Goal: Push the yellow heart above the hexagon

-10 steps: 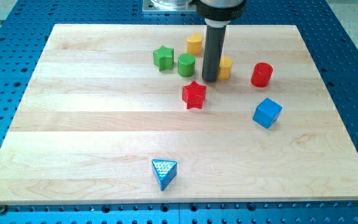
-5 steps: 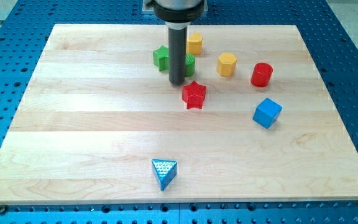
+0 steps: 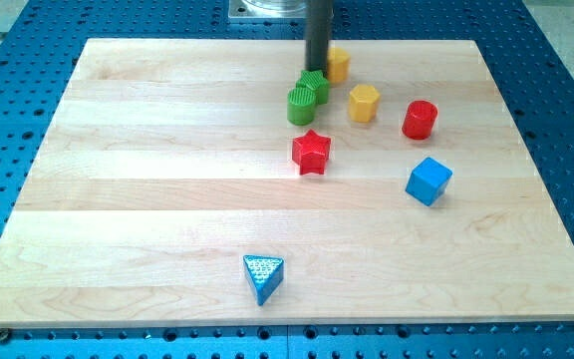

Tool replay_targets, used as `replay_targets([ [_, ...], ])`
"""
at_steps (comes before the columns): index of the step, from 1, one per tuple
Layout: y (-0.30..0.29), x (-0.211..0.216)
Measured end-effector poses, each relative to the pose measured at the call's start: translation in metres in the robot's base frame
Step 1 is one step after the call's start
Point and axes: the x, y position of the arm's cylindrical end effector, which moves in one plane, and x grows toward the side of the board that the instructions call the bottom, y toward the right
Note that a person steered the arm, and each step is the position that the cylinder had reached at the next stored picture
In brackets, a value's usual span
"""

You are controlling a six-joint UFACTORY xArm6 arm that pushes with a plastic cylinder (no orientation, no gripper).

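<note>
Standing upright, my tip touches yellow heart.

Rod stood at far edge of bench, my tip touching green star from far side, yellow heart just right of rod. Green star pressed against green cylinder, which lay just near-left of it. Yellow hexagon sat right of green pair, nearer than heart. Red cylinder right of hexagon. Red star nearer, below green cylinder. Blue cube near-right. Blue triangle well apart, by near edge.
</note>
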Motion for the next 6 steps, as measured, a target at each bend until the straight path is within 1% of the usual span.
replay_targets([
  [1,0.043,-0.017],
  [2,0.052,0.003],
  [3,0.033,0.026],
  [6,-0.039,0.033],
])
